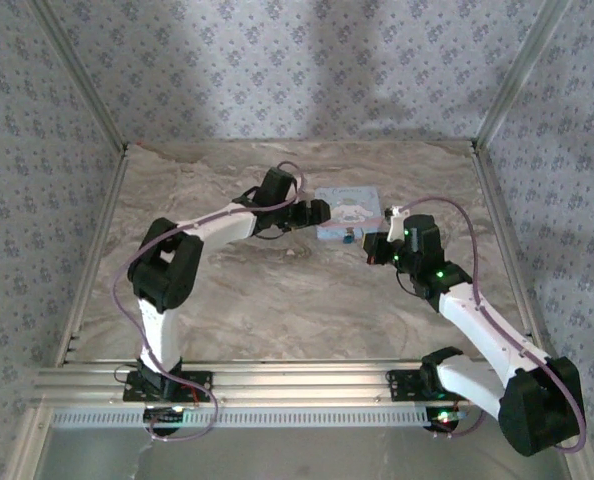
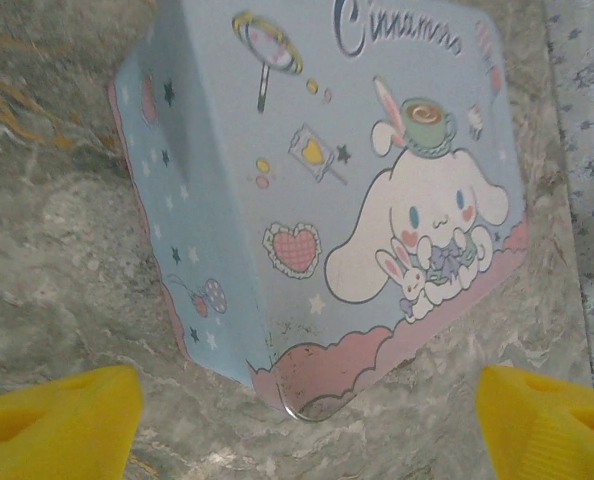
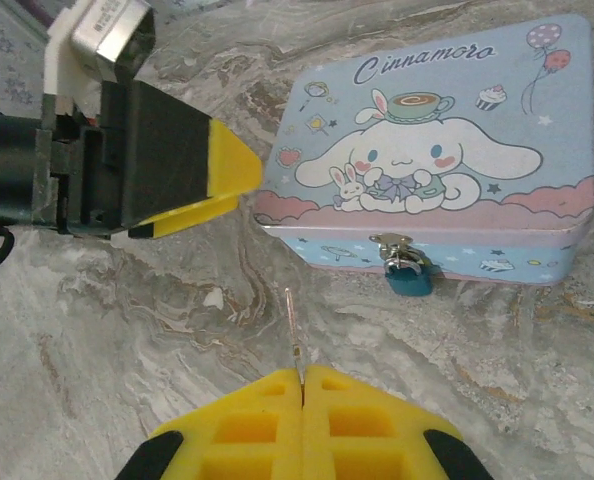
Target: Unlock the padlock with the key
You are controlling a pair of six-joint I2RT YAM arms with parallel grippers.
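The small dark-blue padlock hangs from the silvery hasp on the front wall of the pastel blue cartoon-dog box. My right gripper is shut on the key. Its thin blade sticks out of the fingertips towards the box, left of the padlock and well short of it. My left gripper is open at the box's left end, its yellow fingertips spread wide on either side of the near corner of the box and holding nothing. From above, the box lies between both grippers.
The box sits on a marbled tabletop towards the back. Patterned walls and metal frame posts enclose the table. The left arm reaches in from the left and the right arm from the right.
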